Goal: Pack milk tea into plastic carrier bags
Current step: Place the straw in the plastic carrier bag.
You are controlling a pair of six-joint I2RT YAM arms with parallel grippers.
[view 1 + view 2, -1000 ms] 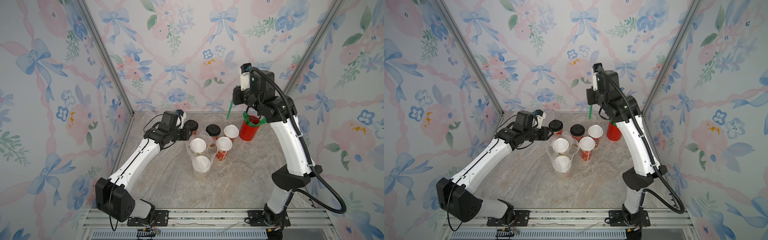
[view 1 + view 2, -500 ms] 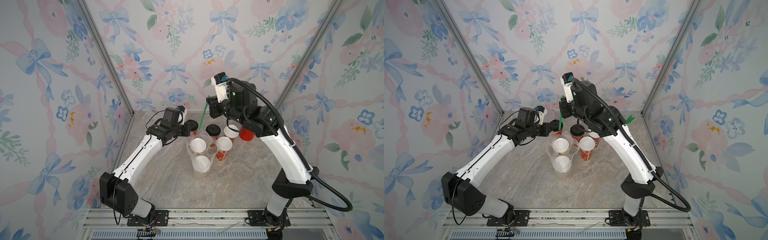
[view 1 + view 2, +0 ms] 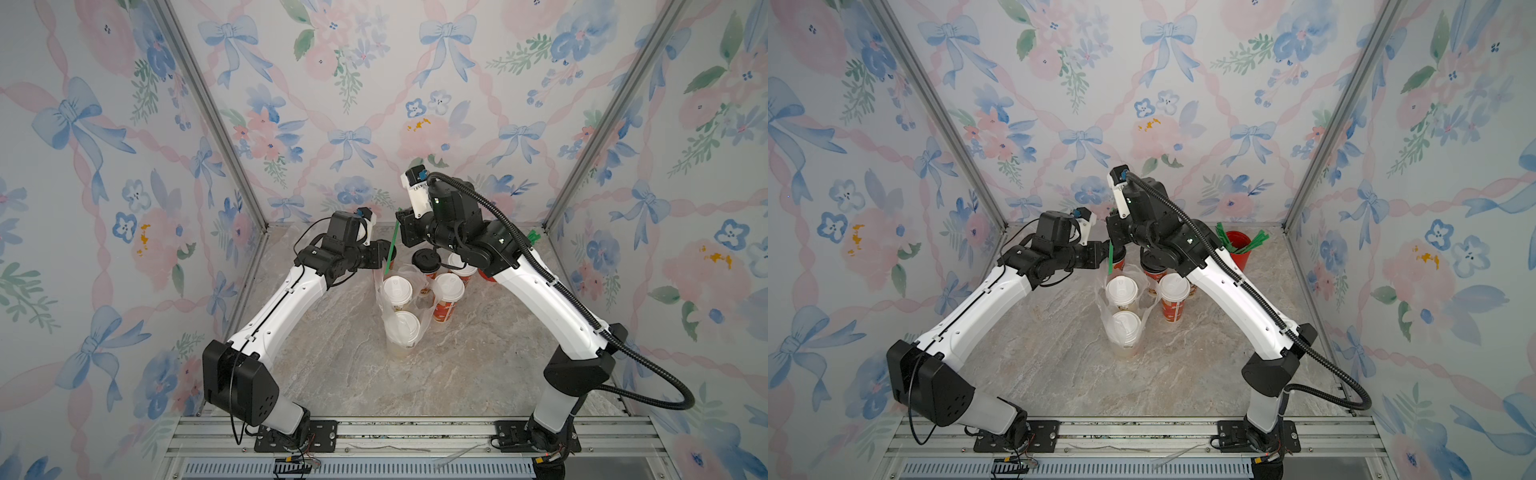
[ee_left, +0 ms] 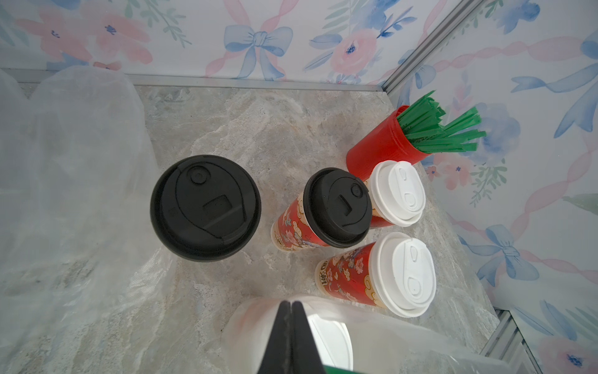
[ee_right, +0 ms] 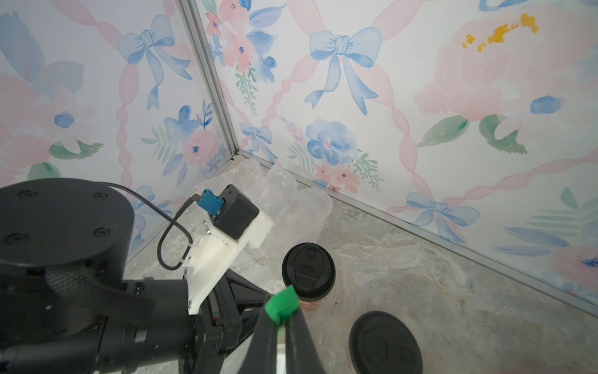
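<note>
Milk tea paper cups [image 3: 397, 289]: my left gripper [image 4: 290, 306] just pinched their clear plastic bag [image 3: 379, 286] at 11 o'clock, right gripper [image 5: 284, 323] arrived gripping a green straw [image 3: 390, 249] to add.

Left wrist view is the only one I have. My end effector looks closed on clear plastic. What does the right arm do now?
Observer: The right end effector is shut on a green straw, close beside your left end effector.
Operator: How many cups are inside this bag?
Observer: Two: the far cup and the near cup, both white-lidded, upright inside the clear bag.
Operator: Where does the straw point?
Observer: It hangs steeply, its lower end at the bag's mouth; whether it touches, I cannot tell.
</note>
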